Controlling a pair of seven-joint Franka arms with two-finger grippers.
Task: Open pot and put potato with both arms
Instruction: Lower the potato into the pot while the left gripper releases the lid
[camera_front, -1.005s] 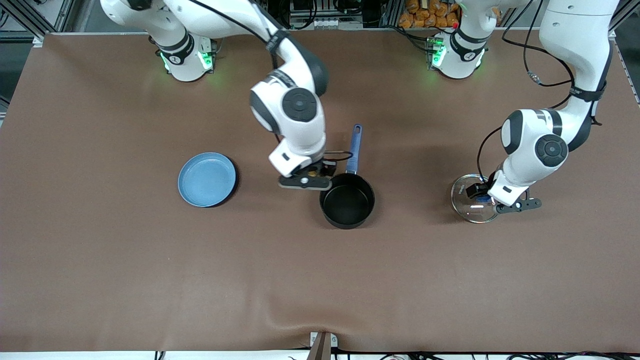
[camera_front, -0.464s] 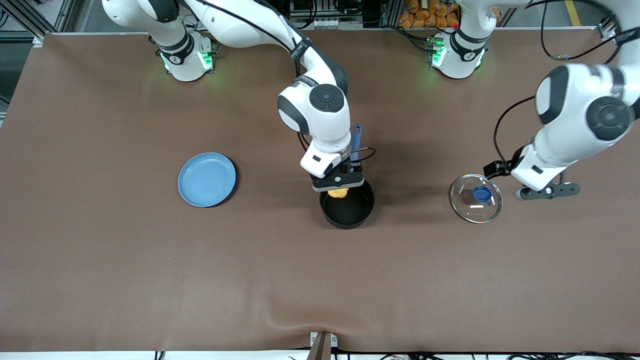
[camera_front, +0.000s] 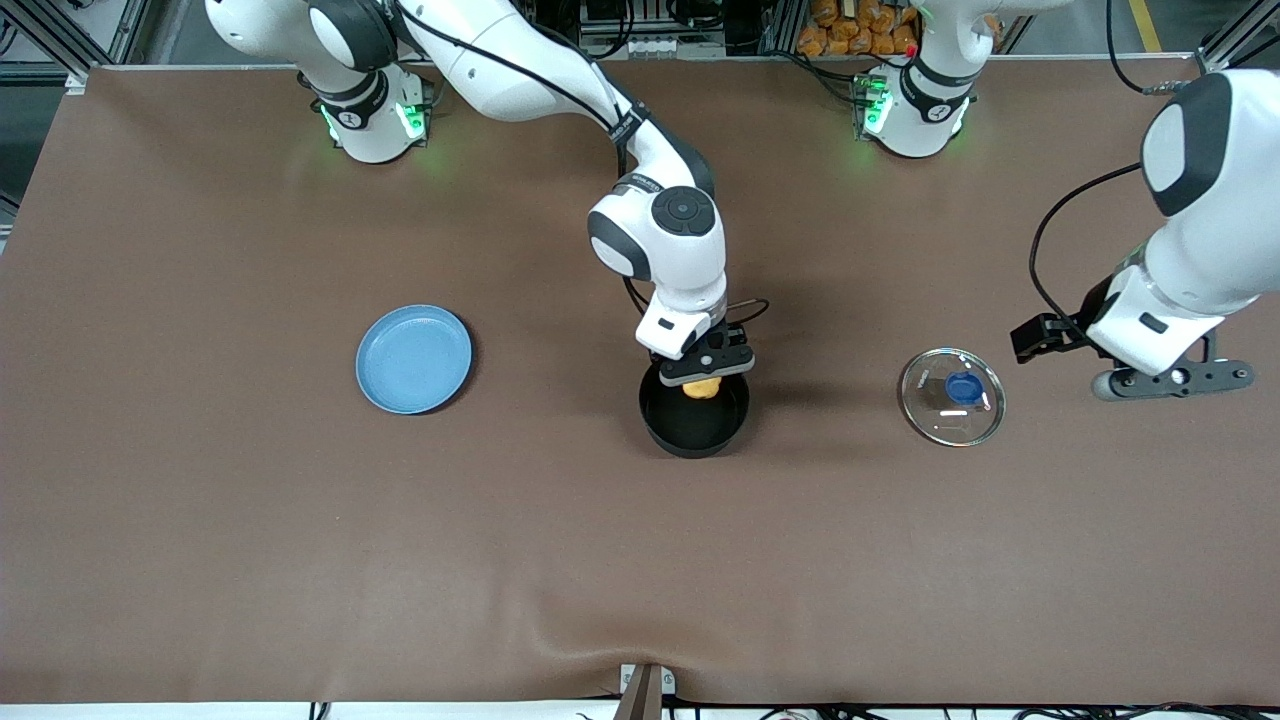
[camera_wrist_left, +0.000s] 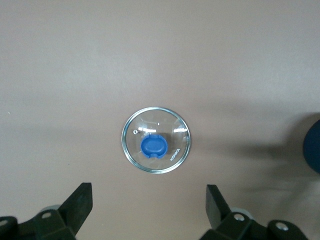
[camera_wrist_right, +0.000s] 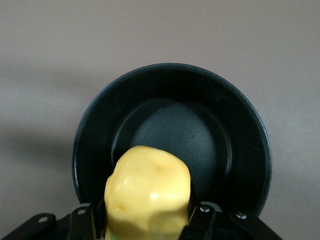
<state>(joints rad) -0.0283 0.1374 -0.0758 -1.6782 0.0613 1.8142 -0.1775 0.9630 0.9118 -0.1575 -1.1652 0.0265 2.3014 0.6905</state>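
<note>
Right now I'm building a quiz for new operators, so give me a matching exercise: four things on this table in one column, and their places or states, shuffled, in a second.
Things:
1. potato
2. glass lid
3. blue plate
4. left gripper

States:
A. empty, toward the right arm's end of the table
B. open, up in the air above the lid
C. held by the right gripper over the open pot
D. lying on the table, knob up

Pairs: 1-C, 2-D, 3-A, 4-B
</note>
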